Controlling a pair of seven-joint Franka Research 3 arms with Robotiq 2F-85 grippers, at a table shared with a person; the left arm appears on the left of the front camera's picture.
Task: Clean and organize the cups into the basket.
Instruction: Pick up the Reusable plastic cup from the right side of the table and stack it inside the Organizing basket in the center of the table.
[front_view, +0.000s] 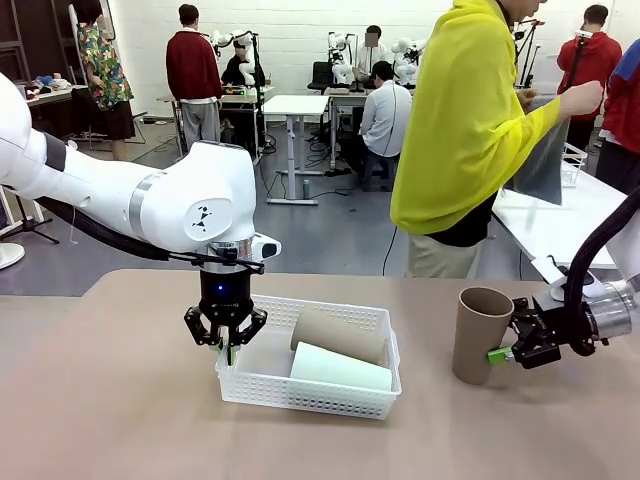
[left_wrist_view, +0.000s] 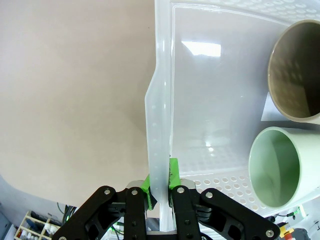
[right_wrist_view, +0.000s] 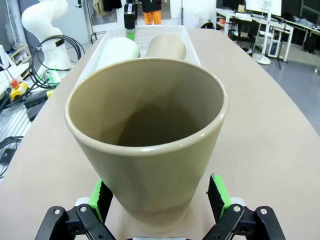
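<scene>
The white mesh basket (front_view: 250, 385) sits mid-table. A brown cup (front_view: 338, 333) and a pale mint cup (front_view: 340, 368) lie on their sides in it. My left gripper (front_view: 226, 338) points down and is shut on the basket's left rim (left_wrist_view: 159, 100); the left wrist view shows my left gripper (left_wrist_view: 160, 182) pinching it, with the brown cup's (left_wrist_view: 295, 75) and mint cup's (left_wrist_view: 275, 167) mouths at the right. Another brown cup (front_view: 480, 335) stands upright right of the basket. My right gripper (front_view: 500, 352) stands open, one finger on each side of this cup (right_wrist_view: 145, 135).
A person in a yellow top (front_view: 470, 130) stands at the far side holding a grey cloth (front_view: 545, 165). A white table (front_view: 560, 225) lies behind at the right. The tan tabletop (front_view: 110, 400) is bare left of and in front of the basket.
</scene>
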